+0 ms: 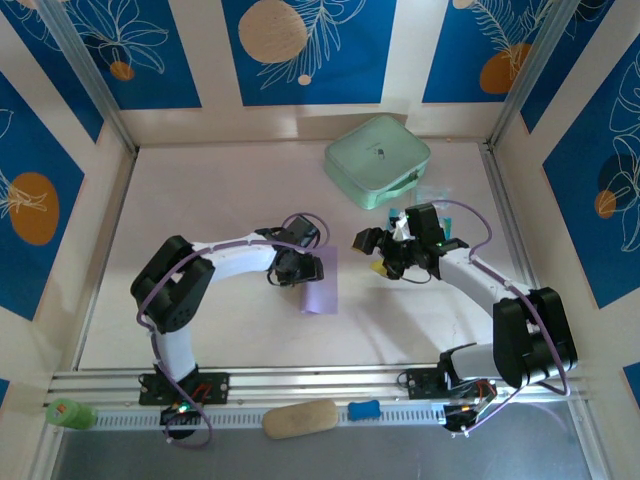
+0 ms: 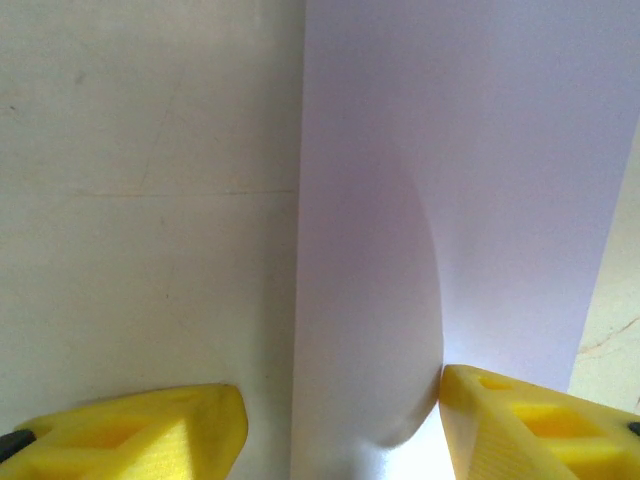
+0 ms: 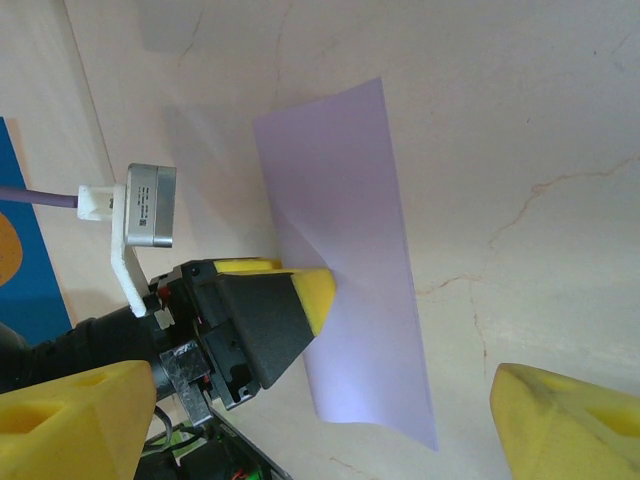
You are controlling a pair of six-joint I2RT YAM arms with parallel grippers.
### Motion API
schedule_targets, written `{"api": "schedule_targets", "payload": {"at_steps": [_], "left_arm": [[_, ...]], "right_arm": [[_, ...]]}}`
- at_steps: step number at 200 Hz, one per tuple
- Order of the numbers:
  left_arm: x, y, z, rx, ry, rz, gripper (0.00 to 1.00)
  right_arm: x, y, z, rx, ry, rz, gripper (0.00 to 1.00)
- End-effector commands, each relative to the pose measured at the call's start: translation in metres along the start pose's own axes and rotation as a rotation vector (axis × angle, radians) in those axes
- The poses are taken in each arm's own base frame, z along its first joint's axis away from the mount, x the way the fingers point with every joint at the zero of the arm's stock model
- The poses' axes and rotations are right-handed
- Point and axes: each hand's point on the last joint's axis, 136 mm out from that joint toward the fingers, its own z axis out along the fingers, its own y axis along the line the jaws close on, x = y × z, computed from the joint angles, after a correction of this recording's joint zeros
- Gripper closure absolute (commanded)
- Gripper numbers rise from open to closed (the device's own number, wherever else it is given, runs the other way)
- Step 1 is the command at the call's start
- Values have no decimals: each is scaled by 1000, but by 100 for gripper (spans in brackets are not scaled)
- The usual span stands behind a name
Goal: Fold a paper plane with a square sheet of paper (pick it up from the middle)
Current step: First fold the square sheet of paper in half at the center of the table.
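Paper: we see the lavender paper [image 1: 322, 285] lying on the surface [image 1: 220, 200] near the middle, between the two arms. From above it reads as a narrow rectangle, longer than wide.
Paper shape: in the left wrist view a soft rounded bulge rises in it close to one finger. In the right wrist view a faint slanted crease crosses it.
Left tool: the left tool [image 1: 293, 272] is released, its yellow fingers [image 2: 150, 430] spread apart at the paper's left long edge. We see one finger over bare surface just beside that edge and the other over the paper. In the right wrist view one fingertip touches the sheet, and nothing is pinched.
Right tool: the right tool [image 1: 370, 253] is released and spread wide, with nothing held between its fingers. It sits right of the paper, apart from it.
Case: a mint-green case [image 1: 377, 160] lies at the back of the surface, a little right of centre, well apart from the paper.
Near rail: a beige oblong [image 1: 300, 418] and a small blue piece [image 1: 365, 409] lie between the arm bases.
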Motion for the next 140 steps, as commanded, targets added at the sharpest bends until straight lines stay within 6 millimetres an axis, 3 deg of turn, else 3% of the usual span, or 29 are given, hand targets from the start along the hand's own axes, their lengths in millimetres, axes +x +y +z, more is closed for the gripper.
{"api": "schedule_targets", "payload": {"at_steps": [1,45,65,121,140], "left_arm": [[14,27,44,-71,53,7,40],[14,28,43,-75,51,0,40],[15,28,44,-74,53,-4,40],[15,28,44,-75,54,-6,40],[15,28,44,-74,54,-6,40]], "right_arm": [[4,4,3,-13,33,-21,13],[8,8,10,-21,60,-41,15],[10,9,16,-27,80,-31,25],[21,3,51,59,141,-25,81],[26,1,65,83,158,-38,90]]}}
